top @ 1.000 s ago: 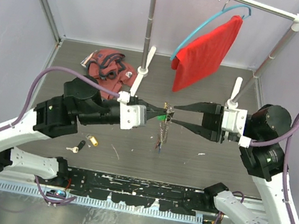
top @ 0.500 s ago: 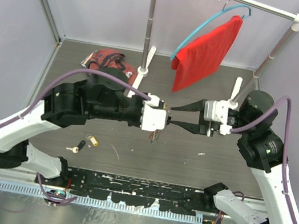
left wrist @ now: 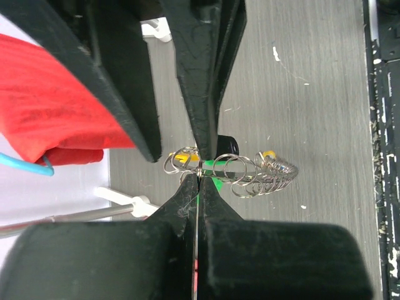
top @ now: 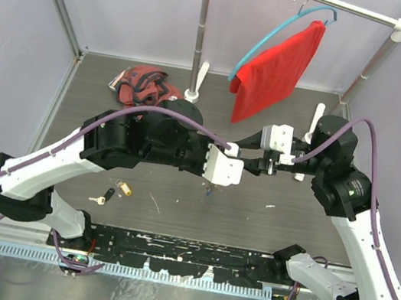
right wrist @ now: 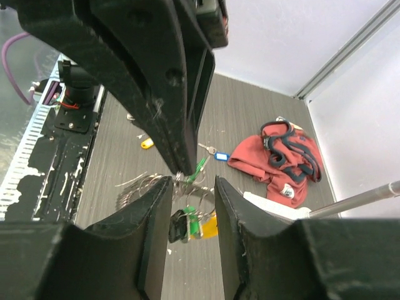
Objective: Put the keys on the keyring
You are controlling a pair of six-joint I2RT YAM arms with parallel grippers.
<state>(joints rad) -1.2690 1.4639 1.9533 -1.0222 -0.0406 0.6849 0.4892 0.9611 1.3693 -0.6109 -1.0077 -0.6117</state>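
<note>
Starting at the lower left of the top view, a black-headed key [top: 104, 197] and, just beside it to the right, a yellow-tagged key [top: 124, 188] lie loose on the grey table [top: 197, 215]. Both lie well apart from the grippers. A crumpled maroon garment [top: 143, 85] sits in the upper left, near the foot of the rack pole [top: 199, 33].

The left arm [top: 148, 141] reaches rightward across the centre of the frame. The left gripper [left wrist: 197, 181] has its fingers pressed together, clamped on one wire loop of the keyring [left wrist: 250, 175]. In the left wrist view the keyring appears as a coil of overlapping silver loops running right from the pinch point, held above the table. A green-tagged key [left wrist: 215, 185] sits on the coil just right of the fingertips. Yellow tags [left wrist: 181, 159] show at both ends of the coil.

The right gripper [right wrist: 190, 187] meets the left gripper tip to tip at centre frame. Its fingers stand apart, bracketing the left end of the coil; whether they press on a loop cannot be determined. In the right wrist view a blue-tagged key [right wrist: 220, 156] lies on the table, above the keyring in the frame and left of the garment.

At the upper right of the top view, a red cloth [top: 277, 70] hangs from a blue hanger [top: 272, 30] on the rack.
</note>
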